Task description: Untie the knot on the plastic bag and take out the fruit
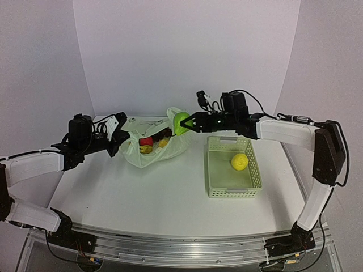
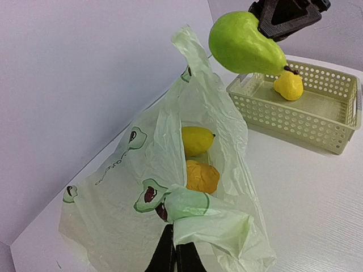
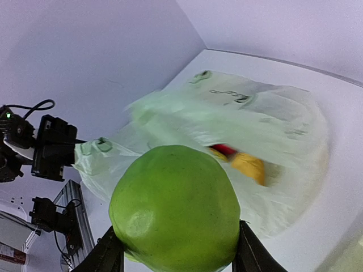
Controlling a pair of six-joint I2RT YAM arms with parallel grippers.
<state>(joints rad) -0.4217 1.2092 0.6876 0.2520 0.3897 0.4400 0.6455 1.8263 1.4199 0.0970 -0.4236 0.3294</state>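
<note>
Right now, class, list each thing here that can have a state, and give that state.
left gripper: shut on an edge of the plastic bag
plastic bag: mouth open, lying on the table
right gripper: shut on the pear
pear: held in the air, outside the bag
red apple: inside the bag
basket: holds one yellow fruit

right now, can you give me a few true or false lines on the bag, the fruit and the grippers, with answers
The right gripper holds the pear. True.
The left gripper is shut on the plastic bag. True.
One yellow fruit lies in the basket. True.
The pear rests in the basket. False: it is held in the air.
The plastic bag is empty. False: a red apple and other fruit show inside.
The plastic bag is tied shut. False: its mouth gapes open.
</note>
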